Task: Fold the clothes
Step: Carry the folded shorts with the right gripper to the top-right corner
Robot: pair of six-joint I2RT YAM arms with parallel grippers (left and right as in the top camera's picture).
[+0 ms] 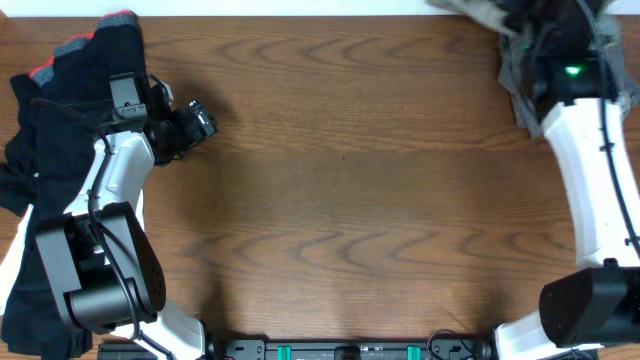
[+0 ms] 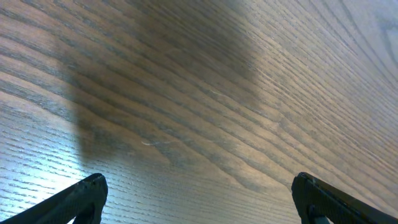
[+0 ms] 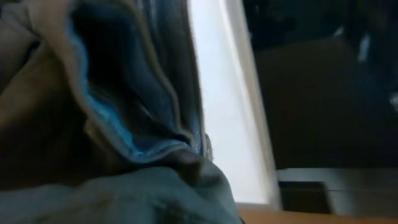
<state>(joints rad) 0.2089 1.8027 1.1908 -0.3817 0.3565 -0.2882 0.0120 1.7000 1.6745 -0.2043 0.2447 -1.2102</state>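
Black garments with red-grey trim (image 1: 85,60) lie heaped at the table's far left. My left gripper (image 1: 200,122) hovers just right of them, open over bare wood, and its dark fingertips (image 2: 87,193) stand wide apart with nothing between them. At the far right corner my right gripper (image 1: 518,30) is buried in a bunch of cloth (image 1: 522,95). The left half of the right wrist view is filled with khaki shorts (image 3: 43,112) showing pale blue waistband lining (image 3: 112,124) above a grey fold (image 3: 137,193). That fold hides the fingers, which are shut in the cloth.
The left arm's base and links (image 1: 100,270) stand over more dark cloth at the left edge. The right arm (image 1: 590,190) runs along the right side. Behind the table's far edge (image 3: 298,211) there is a white wall (image 3: 224,93).
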